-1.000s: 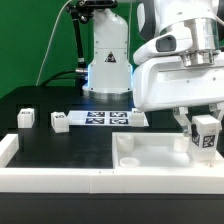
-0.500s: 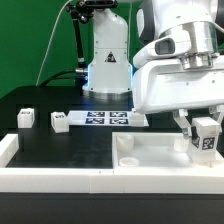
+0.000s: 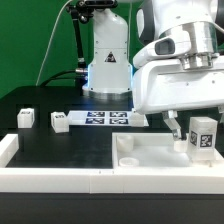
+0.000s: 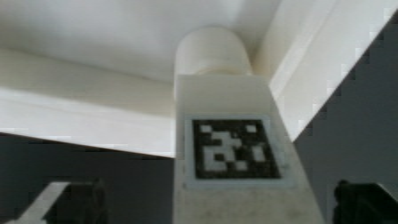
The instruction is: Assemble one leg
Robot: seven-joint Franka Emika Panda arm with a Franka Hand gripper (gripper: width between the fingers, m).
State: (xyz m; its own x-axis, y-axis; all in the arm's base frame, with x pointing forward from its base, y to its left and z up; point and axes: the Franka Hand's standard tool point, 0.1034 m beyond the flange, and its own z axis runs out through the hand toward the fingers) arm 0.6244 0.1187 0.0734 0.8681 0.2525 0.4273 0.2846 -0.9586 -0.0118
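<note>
Leg (image 3: 202, 137) upright, long axis vertical

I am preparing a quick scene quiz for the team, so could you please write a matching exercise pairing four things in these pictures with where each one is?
Things:
1. the leg
2. the marker board
3. the large white slab
4. two small white blocks

Places:
A. flat on the black table, before the robot base
B. at the exterior view's left, on the table
C. between the open gripper fingers, tag facing the camera
D. below the released part, at the front

Pairs: 1-C, 2-A, 3-D, 4-B
</note>
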